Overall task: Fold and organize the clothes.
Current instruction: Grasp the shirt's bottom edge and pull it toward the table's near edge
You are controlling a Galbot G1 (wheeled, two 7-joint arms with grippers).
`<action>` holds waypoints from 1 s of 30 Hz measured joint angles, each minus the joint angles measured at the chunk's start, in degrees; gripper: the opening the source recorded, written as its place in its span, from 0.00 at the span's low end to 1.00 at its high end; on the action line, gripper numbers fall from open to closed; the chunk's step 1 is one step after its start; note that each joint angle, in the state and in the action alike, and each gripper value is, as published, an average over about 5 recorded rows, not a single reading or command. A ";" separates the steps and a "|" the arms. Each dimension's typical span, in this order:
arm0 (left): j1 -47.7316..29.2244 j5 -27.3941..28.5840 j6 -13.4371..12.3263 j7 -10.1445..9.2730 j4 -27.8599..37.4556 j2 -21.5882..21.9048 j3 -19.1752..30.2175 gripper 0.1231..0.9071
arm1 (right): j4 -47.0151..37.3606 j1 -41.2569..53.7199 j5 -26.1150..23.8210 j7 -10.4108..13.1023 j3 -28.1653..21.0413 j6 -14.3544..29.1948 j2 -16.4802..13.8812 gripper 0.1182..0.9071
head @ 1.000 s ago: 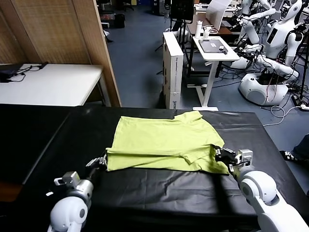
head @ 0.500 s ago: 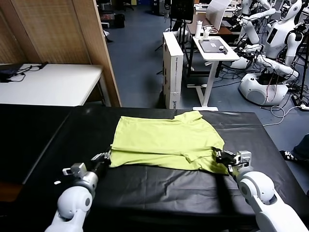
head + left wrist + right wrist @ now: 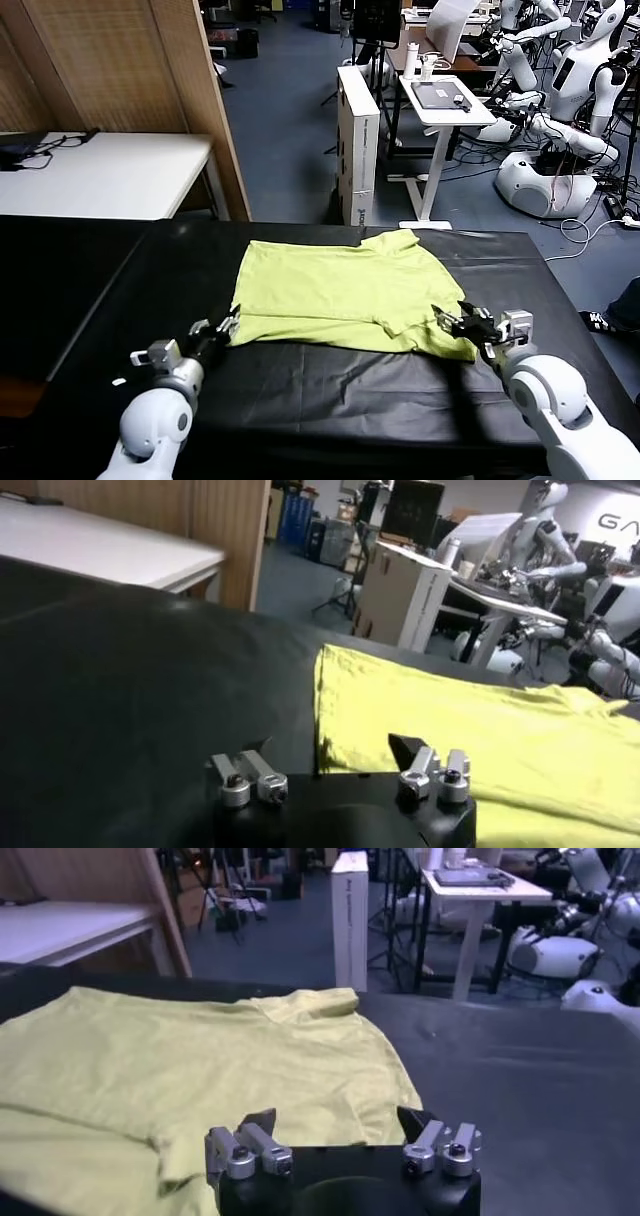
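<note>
Both grippers [image 3: 222,326] [image 3: 450,318] open beside T-shirt [image 3: 340,290]

T-shirt [image 3: 345,293] on table [image 3: 120,280]; left gripper [image 3: 218,330] left; right gripper [image 3: 452,320] right

Bench [image 3: 120,280]: black matte cover, fills lower half of head view. White table [image 3: 100,175] at mid left, w/ dark cable or device at its far left edge. Wood-grain partition panels [image 3: 120,70] upper left, standing behind it. Blue-grey floor [image 3: 290,110] upper centre. Tall white carton [image 3: 358,140] upright on floor, centre top. Just right of it, small white stand desk [image 3: 445,100] carrying a dark tablet-like slab; bottle-like items behind it. Upper right: several white humanoid robots [image 3: 580,70] on rounded bases, cables on floor nearby. Dark monitor [image 3: 377,18] at top centre.
</note>
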 joint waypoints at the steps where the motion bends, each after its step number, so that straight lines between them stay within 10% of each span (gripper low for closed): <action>1: 0.31 0.09 -0.07 0.04 -0.01 -0.22 0.04 1.00 | 0.06 -0.44 0.02 -0.01 0.23 0.00 -0.03 1.00; 19: 1.12 0.50 -0.59 0.20 0.77 -1.28 0.65 1.00 | 0.29 -4.19 -0.07 -0.25 1.45 -0.07 0.28 0.94; 30: 0.92 0.63 -0.98 0.52 1.41 -1.23 0.64 0.79 | 0.11 -4.62 -0.25 -0.35 1.20 -0.08 0.31 0.14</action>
